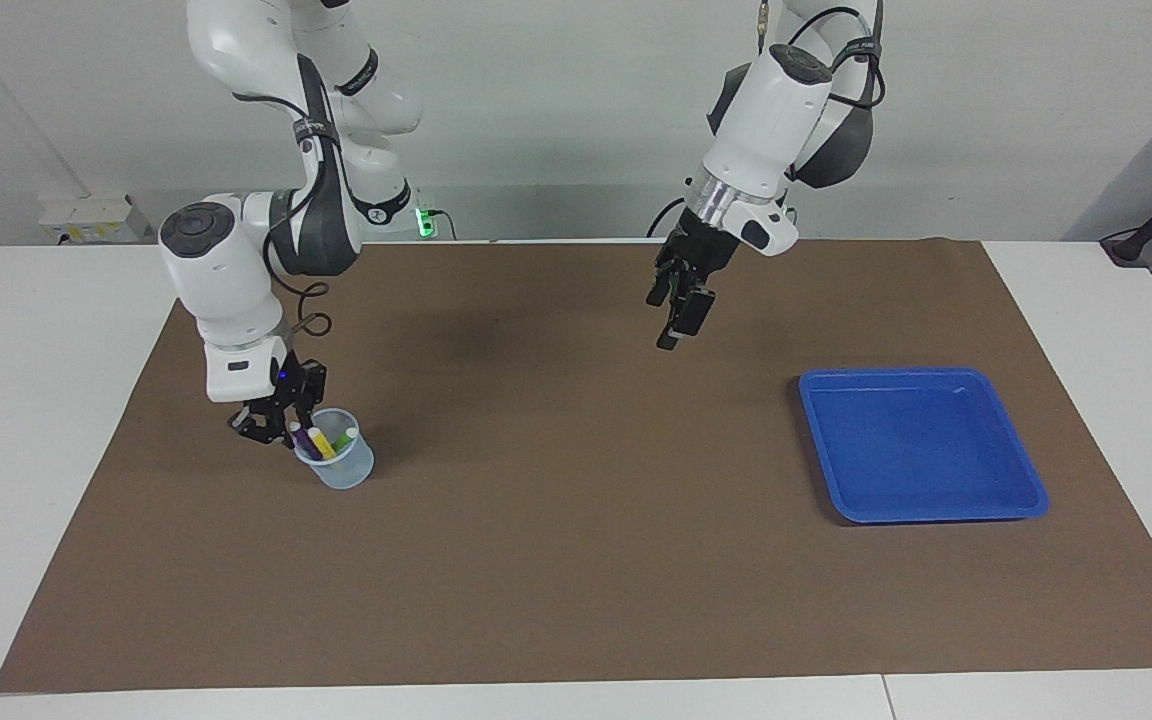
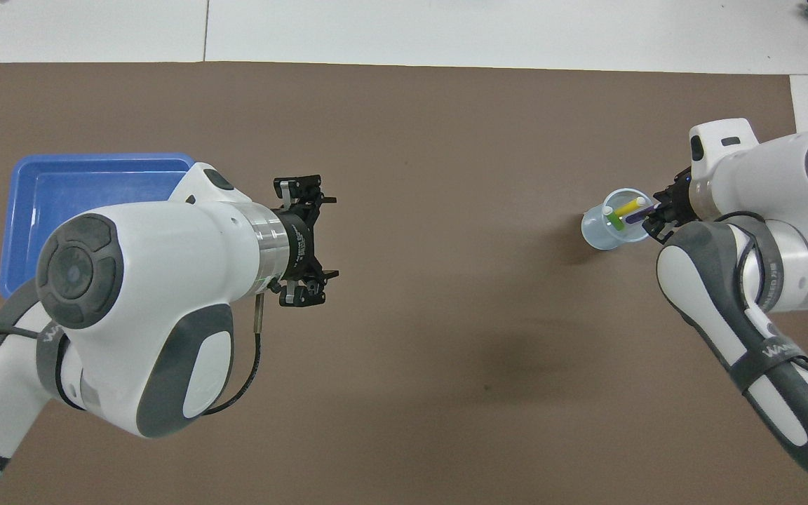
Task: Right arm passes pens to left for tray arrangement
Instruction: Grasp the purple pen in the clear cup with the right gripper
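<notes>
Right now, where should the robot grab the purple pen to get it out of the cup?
Probably by its top end, coming down from above. The purple pen stands tilted in the small cup with the yellow and green pens, so only its upper part sticks out, on the side where the right gripper already is. The left gripper waits over the mat.

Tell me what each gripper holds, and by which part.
Left gripper: nothing. Right gripper is at the purple pen in the cup; a grip cannot be told.
</notes>
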`<state>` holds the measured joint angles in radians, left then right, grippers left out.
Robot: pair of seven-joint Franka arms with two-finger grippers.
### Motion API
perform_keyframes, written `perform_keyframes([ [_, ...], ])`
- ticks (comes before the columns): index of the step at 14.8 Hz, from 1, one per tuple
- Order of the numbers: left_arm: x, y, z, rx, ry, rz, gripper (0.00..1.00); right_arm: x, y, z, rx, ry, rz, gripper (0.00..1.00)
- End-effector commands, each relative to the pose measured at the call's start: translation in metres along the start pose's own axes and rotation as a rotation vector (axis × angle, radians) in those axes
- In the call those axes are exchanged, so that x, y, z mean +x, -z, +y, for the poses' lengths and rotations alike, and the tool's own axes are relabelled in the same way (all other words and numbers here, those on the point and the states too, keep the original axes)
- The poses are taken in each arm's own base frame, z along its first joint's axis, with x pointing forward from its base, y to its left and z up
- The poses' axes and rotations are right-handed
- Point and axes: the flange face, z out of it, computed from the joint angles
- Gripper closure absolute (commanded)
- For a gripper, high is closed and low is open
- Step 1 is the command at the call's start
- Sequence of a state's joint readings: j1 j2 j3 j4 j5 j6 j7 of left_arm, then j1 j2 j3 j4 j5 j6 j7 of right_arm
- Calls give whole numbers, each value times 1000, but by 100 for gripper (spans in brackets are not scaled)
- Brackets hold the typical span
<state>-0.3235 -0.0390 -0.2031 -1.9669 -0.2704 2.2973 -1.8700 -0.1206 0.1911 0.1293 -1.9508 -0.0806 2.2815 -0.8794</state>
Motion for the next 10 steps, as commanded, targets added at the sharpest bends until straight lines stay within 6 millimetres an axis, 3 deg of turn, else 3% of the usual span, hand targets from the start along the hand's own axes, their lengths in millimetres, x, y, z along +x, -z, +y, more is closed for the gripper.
perform_keyframes([
  [1,6,2,2,-8,11,-11,0,3,-1,4,-18,31,-4,79],
  [4,6,3,2,-9,13,-12,0,2,-1,4,-14,24,-7,89],
  [6,4,2,1,-4,10,-11,0,1,2,6,-10,18,-8,90],
  [10,8,4,3,-9,15,-11,0,6,33,19,21,1,-31,90],
])
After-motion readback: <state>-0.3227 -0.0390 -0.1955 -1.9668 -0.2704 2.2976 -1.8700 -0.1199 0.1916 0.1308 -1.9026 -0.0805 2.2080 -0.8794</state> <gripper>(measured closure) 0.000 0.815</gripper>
